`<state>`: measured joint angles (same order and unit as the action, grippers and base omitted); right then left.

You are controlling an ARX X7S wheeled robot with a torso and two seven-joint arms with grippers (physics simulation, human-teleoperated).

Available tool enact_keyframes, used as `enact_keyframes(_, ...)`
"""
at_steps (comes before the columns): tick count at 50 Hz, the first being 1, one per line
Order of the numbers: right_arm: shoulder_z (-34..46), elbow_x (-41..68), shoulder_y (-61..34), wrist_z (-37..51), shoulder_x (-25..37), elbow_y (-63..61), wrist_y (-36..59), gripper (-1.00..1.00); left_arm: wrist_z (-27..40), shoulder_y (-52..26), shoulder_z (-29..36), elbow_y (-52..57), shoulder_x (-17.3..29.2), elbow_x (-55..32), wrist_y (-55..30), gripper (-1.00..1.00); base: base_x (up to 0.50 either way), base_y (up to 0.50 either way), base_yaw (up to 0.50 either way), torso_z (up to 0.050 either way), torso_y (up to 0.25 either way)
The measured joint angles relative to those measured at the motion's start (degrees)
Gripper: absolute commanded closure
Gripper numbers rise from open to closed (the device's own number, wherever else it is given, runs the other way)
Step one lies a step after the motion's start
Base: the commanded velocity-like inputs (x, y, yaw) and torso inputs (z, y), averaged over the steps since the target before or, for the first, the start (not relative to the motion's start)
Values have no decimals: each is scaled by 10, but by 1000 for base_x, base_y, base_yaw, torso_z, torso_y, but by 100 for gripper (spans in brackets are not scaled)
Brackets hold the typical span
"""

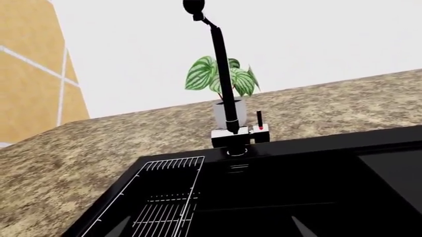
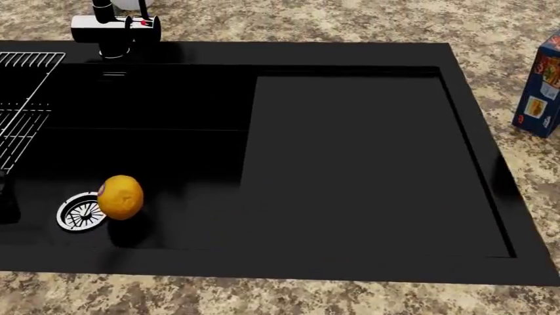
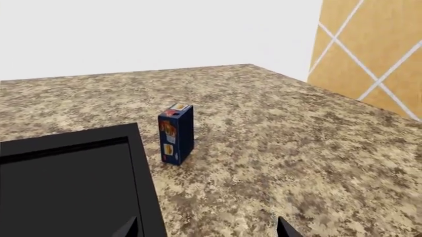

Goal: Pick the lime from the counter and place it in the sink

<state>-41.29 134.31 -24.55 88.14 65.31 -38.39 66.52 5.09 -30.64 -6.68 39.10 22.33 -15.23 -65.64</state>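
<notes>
The lime shows in none of the views. The black sink (image 2: 350, 164) fills the head view, with its deep basin on the left, a round metal drain (image 2: 75, 215) and a flat drainboard on the right. The speckled granite counter (image 2: 262, 298) surrounds it. My left gripper (image 1: 211, 232) is open and empty above the sink basin (image 1: 277, 192). My right gripper (image 3: 207, 232) is open and empty above the counter (image 3: 264, 148), at the sink's edge (image 3: 66, 182). Neither gripper shows clearly in the head view.
An orange round fruit (image 2: 120, 195) lies in the basin beside the drain. A wire rack (image 2: 22, 98) (image 1: 165, 197) sits at the basin's left. A black faucet (image 1: 221, 74) and potted plant (image 1: 228, 111) stand behind. A blue box (image 2: 541, 88) (image 3: 176, 133) stands on the counter at right.
</notes>
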Motion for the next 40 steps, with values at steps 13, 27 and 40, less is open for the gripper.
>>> enact_keyframes(13,-73,8,97,-3,-18,0,14,-100,2,3,7,-11,2,3,11,-100,0,0,0,0,0)
enact_keyframes(27,-124,17,165,-6,-34,-12,19,-100,4,9,14,-19,2,4,21,-100,0,0,0,0,0)
enact_keyframes(40,-144,7,205,-22,-60,-18,26,-100,6,10,20,-24,3,4,25,-100,0,0,0,0,0)
